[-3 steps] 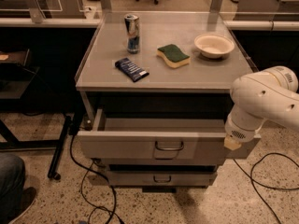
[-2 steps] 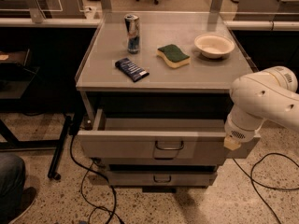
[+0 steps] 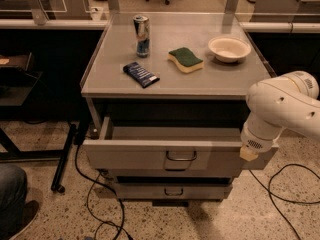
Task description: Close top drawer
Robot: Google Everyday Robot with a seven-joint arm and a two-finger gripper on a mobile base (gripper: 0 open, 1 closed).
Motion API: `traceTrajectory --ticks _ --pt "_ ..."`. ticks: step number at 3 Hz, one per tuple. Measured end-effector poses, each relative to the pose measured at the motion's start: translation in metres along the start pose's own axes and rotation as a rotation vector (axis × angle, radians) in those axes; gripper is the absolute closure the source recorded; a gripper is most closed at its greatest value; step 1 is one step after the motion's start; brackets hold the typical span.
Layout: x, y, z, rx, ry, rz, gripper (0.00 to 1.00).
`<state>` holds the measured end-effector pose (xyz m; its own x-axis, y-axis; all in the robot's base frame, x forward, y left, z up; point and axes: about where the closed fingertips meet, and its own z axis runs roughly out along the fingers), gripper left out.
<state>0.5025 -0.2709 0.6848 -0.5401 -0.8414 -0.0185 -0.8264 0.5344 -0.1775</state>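
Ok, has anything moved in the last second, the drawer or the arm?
Nothing visibly changed. The top drawer is as far out as before, the claw remains at the right end of its front, and the can, sponge, bowl and dark packet sit where they were.

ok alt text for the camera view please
The top drawer of a grey cabinet stands pulled open, with the robot's tool at its right front corner. On top sit a can, sponge, bowl and dark packet.
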Motion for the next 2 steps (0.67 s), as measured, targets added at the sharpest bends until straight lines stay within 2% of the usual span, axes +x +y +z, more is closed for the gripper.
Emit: traceTrajectory --ticks 2 --pt "0.0 0.0 0.0 0.0 0.0 0.0 0.05"
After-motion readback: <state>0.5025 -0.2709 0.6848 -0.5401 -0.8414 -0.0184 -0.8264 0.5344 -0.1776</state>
